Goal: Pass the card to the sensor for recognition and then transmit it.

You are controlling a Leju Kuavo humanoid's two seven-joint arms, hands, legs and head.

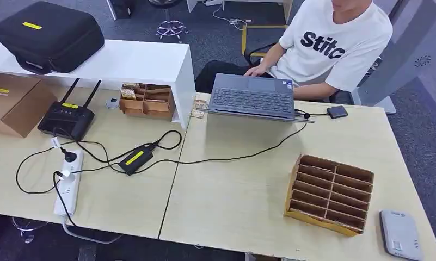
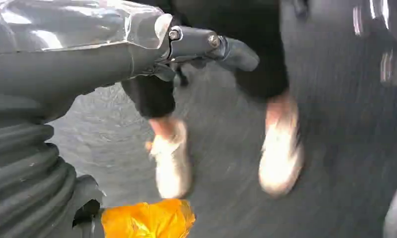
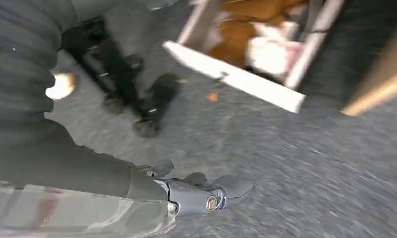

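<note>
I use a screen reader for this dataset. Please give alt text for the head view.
A pale wooden desk holds a slotted cardboard organizer beside a grey sensor pad. A seated person uses a laptop at the far edge.

On the pale wood counter (image 1: 243, 196) a compartmented cardboard organiser (image 1: 329, 193) stands near a flat grey sensor pad (image 1: 400, 235) at the right corner, an open laptop (image 1: 253, 98) faces a seated person in a white shirt (image 1: 335, 41), and a router (image 1: 66, 117), power strip (image 1: 68, 187) and black adapter (image 1: 135, 159) lie left.
</note>
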